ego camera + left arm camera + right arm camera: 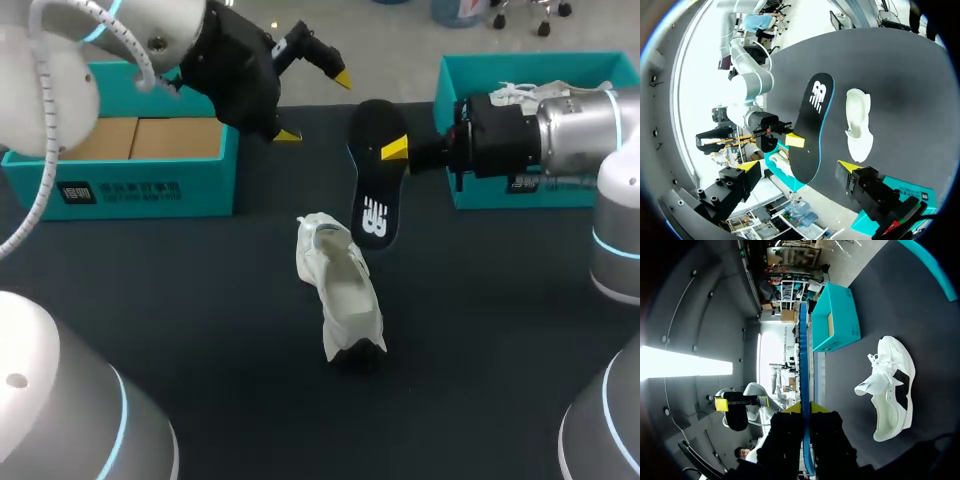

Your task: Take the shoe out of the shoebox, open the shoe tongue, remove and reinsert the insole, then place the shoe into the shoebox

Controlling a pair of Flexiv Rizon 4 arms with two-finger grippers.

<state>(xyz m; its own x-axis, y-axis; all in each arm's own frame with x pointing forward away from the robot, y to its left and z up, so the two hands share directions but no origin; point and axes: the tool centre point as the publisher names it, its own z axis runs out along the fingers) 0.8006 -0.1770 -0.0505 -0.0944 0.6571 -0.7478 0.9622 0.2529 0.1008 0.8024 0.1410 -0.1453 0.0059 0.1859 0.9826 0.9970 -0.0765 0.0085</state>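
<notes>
A white shoe (pixel 340 290) (pixel 858 122) (pixel 892 385) lies on the dark table near its middle. Above and behind it, my right gripper (pixel 397 150) (pixel 805 409) is shut on a black insole (pixel 375 185) (pixel 812 127) with a white logo. The insole hangs lengthwise in the air, and the right wrist view shows it edge-on as a blue strip (pixel 804 355). My left gripper (pixel 315 106) (pixel 797 167) is open, raised just left of the insole's far end without touching it. The teal shoebox (pixel 130 160) (pixel 835 320) stands open at the back left.
A second teal box (pixel 540 130) at the back right holds another white shoe (pixel 525 92), partly hidden by my right arm. The left shoebox has a brown cardboard floor (pixel 140 138). Dark tabletop (pixel 200 320) extends in front of and beside the shoe.
</notes>
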